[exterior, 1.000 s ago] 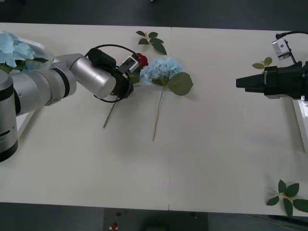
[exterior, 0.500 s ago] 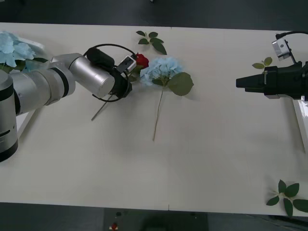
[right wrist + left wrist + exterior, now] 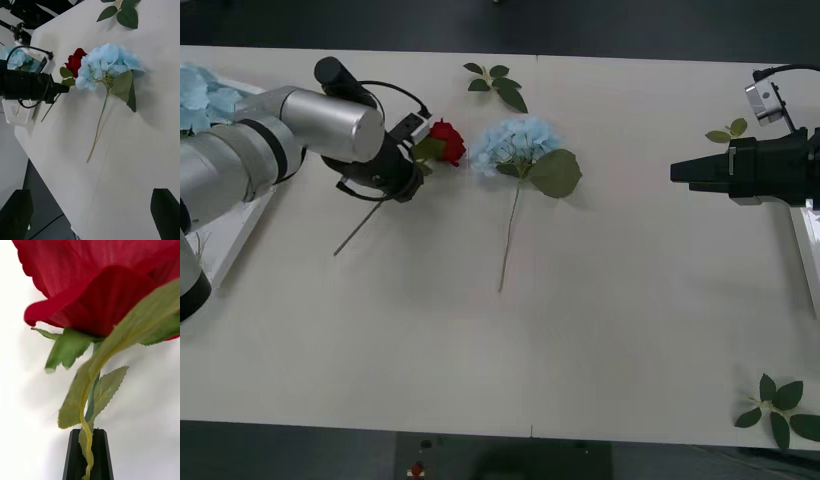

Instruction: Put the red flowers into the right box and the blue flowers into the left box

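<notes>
The left gripper [image 3: 416, 155] pinches a red rose [image 3: 446, 143] by its stem, just under the bloom. The bloom points right, and the stem slants back down to the left. Just beside it, a blue hydrangea [image 3: 515, 143] lies on the table [image 3: 600, 320] with its stem toward the near edge. The right gripper [image 3: 677, 172] waits far right, its black fingers spread wide apart.
</notes>
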